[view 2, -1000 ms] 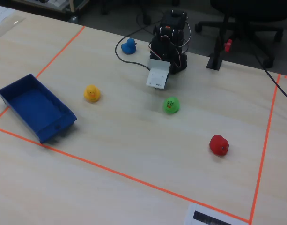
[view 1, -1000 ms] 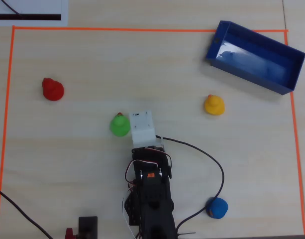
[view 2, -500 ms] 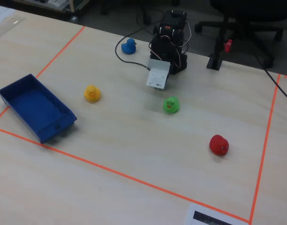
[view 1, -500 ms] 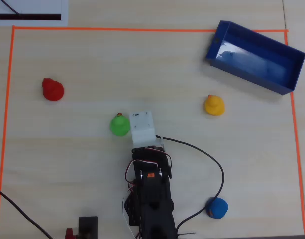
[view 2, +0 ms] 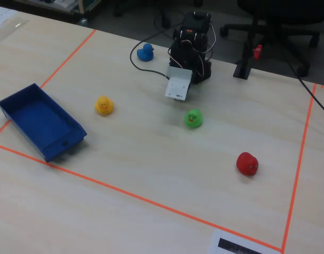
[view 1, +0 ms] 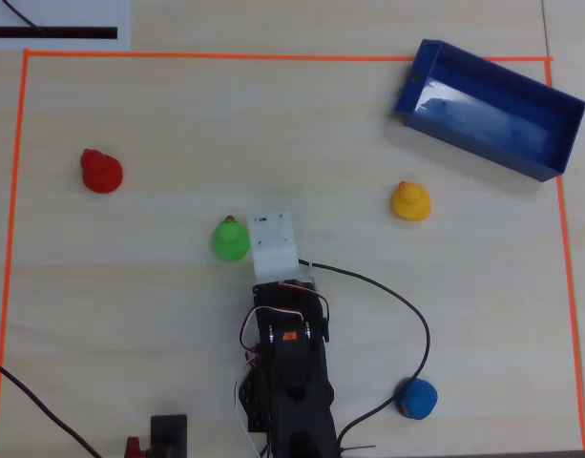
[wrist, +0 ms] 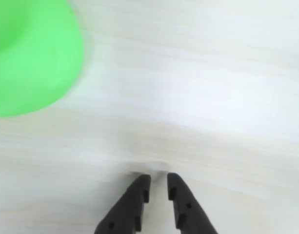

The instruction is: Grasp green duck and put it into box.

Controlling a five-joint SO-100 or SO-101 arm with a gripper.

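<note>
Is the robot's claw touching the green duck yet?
Apart. In the wrist view, bare table lies between the gripper and the green duck.

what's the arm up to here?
It is going for the green duck, which sits on the table just left of the arm's white wrist housing in the overhead view. In the wrist view the gripper has its jaws nearly closed on nothing, with the duck up and to the left. The blue box is empty; the yellow, red and blue ducks lie untouched.
</note>
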